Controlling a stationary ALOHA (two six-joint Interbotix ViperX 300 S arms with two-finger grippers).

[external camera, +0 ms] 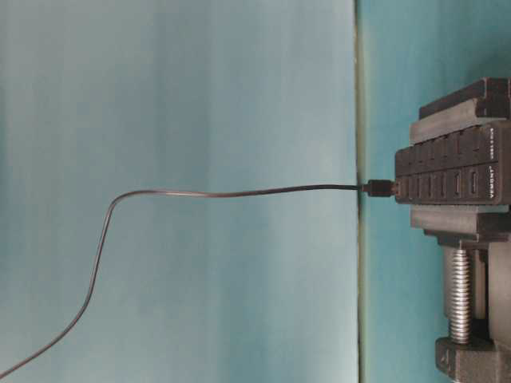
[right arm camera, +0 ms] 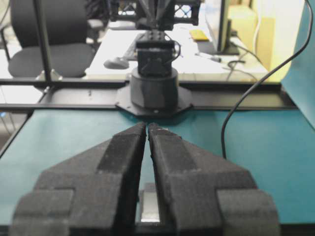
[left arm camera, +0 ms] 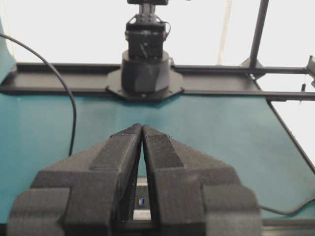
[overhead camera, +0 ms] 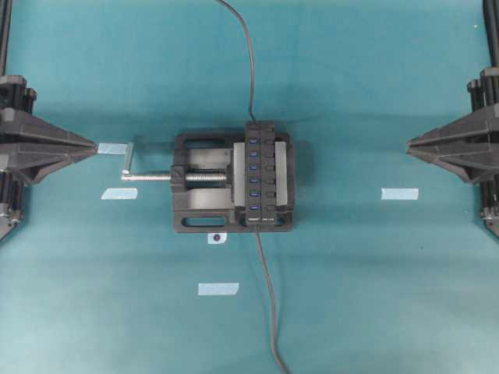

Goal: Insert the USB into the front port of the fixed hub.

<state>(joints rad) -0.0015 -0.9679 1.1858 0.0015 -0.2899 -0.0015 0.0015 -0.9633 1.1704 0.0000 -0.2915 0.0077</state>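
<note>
Plug first: the USB (overhead camera: 258,238) is the end of a thin grey cable that climbs from the bottom edge of the overhead view to the lower rim of the vise (overhead camera: 203,183). There it merges with the dark metal, so I cannot tell whether the tip only lies against the rim or is already seated somewhere.

It will probably handle as a light, hard little block on a limp, springy lead. The lead will drag and twist the plug, so the hold likely belongs on the plug body itself, across its flat sides and close behind the metal tip, not on the cable. A slightly skewed grip could jam it at the port mouth.

The hub (overhead camera: 269,167) stands at centre frame, clamped in the vise, with its row of blue ports running top to bottom. The front port is judged to be the lowest one in that view. A second dark cable enters the hub's upper end.

The left claw (left arm camera: 142,127) is clenched on nothing, with its tips meeting. The right claw (right arm camera: 147,125) is likewise clenched and empty. Both hang at the far left and right edges, well apart from the hub. Pale tape strips (overhead camera: 218,289) dot the teal worktop (overhead camera: 374,296).
</note>
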